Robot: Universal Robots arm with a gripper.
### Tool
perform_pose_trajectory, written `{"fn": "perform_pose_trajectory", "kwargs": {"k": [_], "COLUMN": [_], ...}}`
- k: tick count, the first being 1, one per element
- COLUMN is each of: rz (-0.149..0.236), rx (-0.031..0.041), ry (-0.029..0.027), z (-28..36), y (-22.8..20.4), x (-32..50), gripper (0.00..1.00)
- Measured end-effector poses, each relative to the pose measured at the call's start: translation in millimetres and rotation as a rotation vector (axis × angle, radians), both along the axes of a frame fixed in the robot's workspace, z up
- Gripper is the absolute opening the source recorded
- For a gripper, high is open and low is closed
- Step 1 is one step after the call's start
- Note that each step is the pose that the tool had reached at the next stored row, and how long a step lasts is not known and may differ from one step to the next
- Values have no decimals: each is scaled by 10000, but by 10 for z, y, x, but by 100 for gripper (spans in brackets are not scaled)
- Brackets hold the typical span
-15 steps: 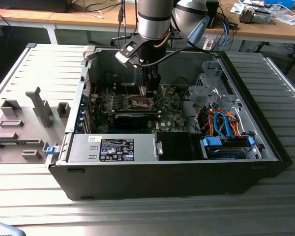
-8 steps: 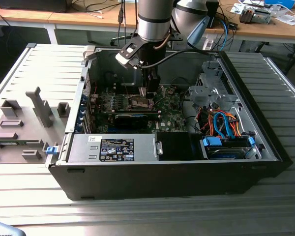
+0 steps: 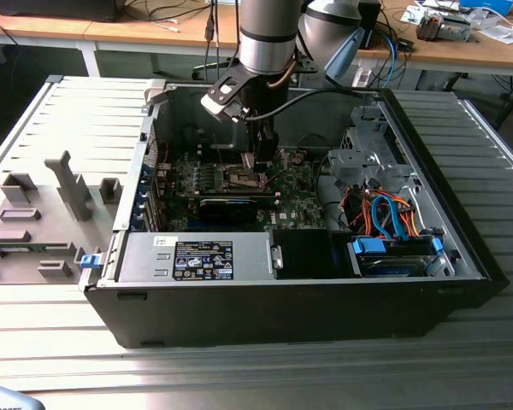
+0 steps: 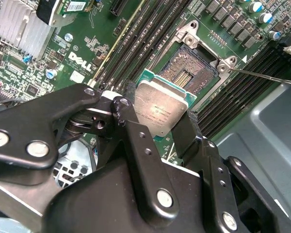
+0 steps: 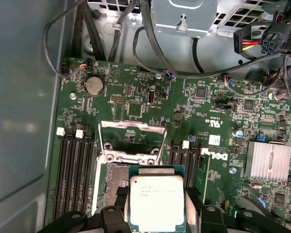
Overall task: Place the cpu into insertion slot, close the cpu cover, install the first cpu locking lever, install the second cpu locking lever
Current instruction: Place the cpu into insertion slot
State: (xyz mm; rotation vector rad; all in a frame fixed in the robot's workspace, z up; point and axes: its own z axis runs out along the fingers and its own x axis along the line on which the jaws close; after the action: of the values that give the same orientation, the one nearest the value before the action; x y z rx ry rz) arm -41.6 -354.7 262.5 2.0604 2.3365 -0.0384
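Arm [image 3: 265, 38] reaches down from above into an open computer box [image 3: 427, 256] in the exterior view. The box sits on a grey ribbed surface [image 3: 239, 376]. The claw [image 3: 250, 162] hangs low over the green board [image 3: 299, 201] in the middle of the box.

In the second wrist view, the claw [image 4: 155, 114] is pinching the chip [image 4: 162, 109]. One black finger [image 4: 128, 121] presses on each side of it. The chip is up in the air, not in the slot [image 4: 194, 73]. It hangs near the slot and hides one corner of it. The slot is open and its tiny gold pins are bare. A thin metal lever [image 4: 262, 76] sticks out beside the slot.

In the first wrist view, the chip [image 5: 156, 201] shows its silver top. The claw [image 5: 156, 194] grips it by two edges. The cover [image 5: 132, 138] is flipped open on the far side of the slot [image 5: 117, 177]. The chip hangs over part of the slot, a bit off to one side.

I think things could go wrong here. The chip is not lined up with the slot, so it could go down crooked and bend the tiny pins. The claw only holds thin edges, so the chip could slip out and drop on the board. The open cover and the lever are close, so the claw might bump them
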Motion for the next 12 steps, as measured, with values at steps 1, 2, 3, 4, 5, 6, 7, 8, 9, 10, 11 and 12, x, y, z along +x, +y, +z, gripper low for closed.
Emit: {"fn": "perform_pose_trajectory", "kwargs": {"k": [1,2,3,4,5,6,7,8,9,10,11,12], "rz": [0,0,-1,0,0,0,0,0,0,0,0,0], "rx": [0,1,1,1,1,1,1,1,0,1,1,0], "ry": [0,0,0,0,0,0,0,0,0,0,-1,-1], "z": [-30,-56,-57,-58,-59,-60,-72,-86,-87,-89,-91,-93], "y": [0,0,0,0,0,0,0,0,0,0,0,0], "x": [0,0,0,0,0,0,0,0,0,0,0,0], "gripper": [54,54,54,54,54,54,54,54,54,54,54,54]}}
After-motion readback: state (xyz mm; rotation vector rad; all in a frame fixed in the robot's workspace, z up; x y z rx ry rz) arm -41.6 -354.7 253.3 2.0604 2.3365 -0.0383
